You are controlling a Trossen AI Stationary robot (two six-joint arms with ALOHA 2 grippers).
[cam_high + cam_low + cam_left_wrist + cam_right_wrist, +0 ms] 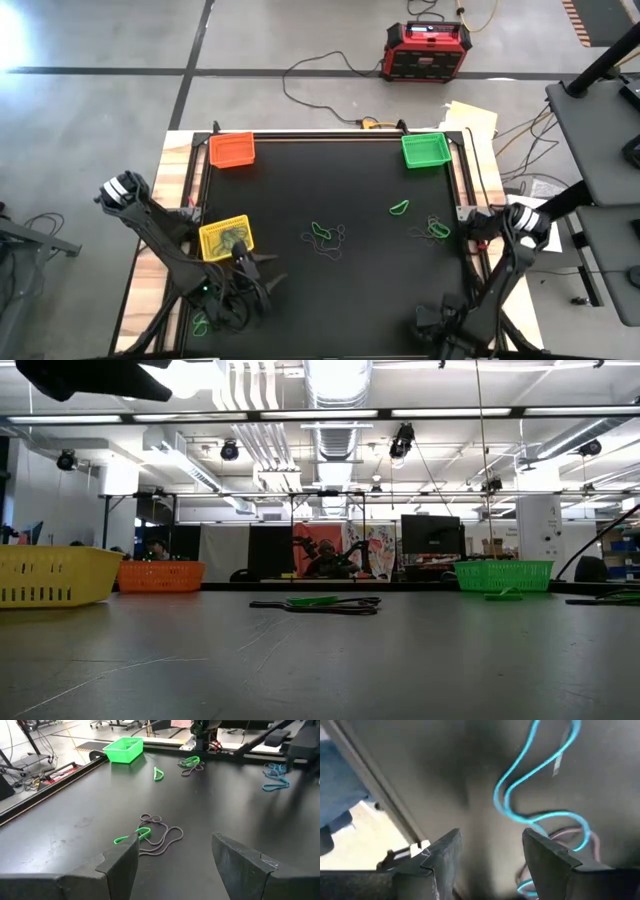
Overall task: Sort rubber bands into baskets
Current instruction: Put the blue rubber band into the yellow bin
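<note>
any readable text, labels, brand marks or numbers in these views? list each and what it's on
None can be read.
red-and-black box on the floor: has a small display panel, too small to read.
posters or screens in the room behind the table, low view: blurred, no legible words.
orange basket, green basket, yellow basket: no visible markings.

You have open black table top [330, 185] across the middle and toward twelve o'clock, between the small orange mesh basket [231, 150] at eleven and the small green mesh basket [426, 150] at one. At centre, a loose tangle of green and dark rubber bands [326, 239] lies flat, no barrier to a pass above. At three, more green bands [432, 230] lie near the edge. At eight, the yellow mesh basket [226, 238] stands just beside the left arm's open gripper [255, 275]. The right gripper [443, 330] crowds five o'clock.
</note>
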